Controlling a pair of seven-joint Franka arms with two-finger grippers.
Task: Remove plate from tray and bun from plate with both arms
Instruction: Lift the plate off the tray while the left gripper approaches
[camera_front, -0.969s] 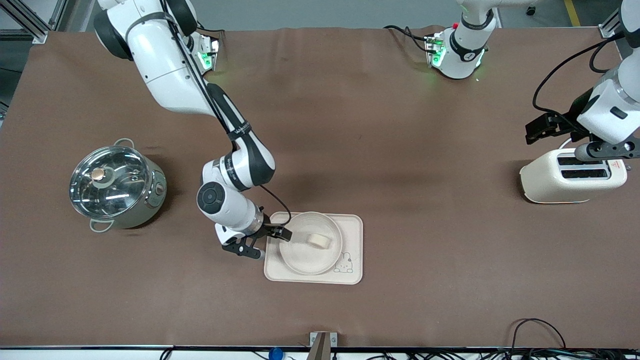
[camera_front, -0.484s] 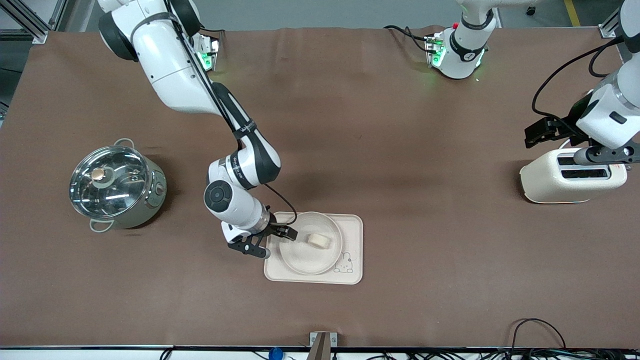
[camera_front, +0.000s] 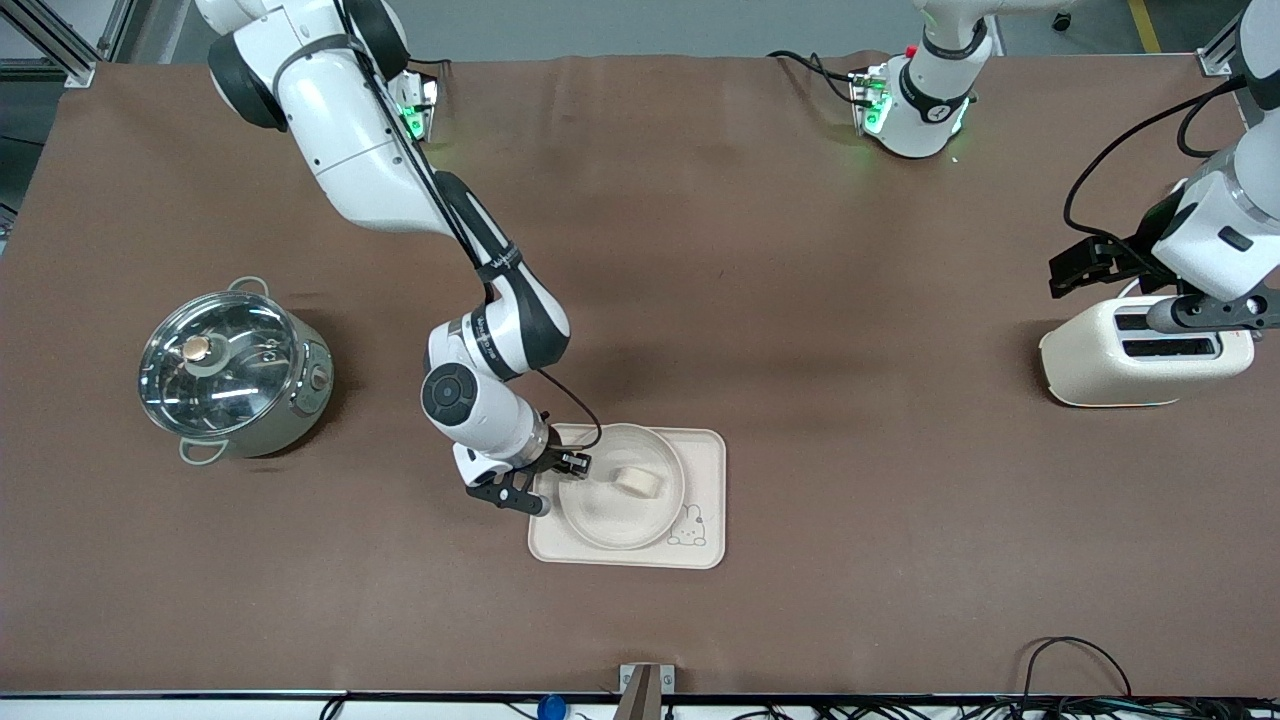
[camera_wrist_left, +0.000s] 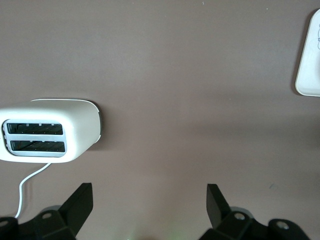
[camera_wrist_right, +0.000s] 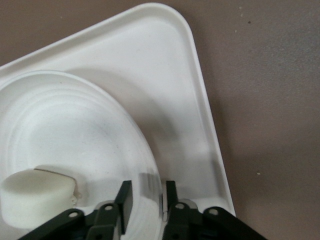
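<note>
Right fingers: right gripper (camera_wrist_right: 145, 200) straddles the rim of the round shallow cream plate (camera_front: 620, 487), one finger inside, one outside, nearly closed on it.
Left fingers: left gripper (camera_wrist_left: 149, 202) spread wide, waiting over the cream two-slot toaster (camera_front: 1140, 350).
Plate: sits on the flat cream rectangular tray (camera_front: 712, 500).
Bun: small pale stubby bun (camera_front: 638, 481) on the plate, just inward of the gripped rim.
Nearer arm: right.
</note>
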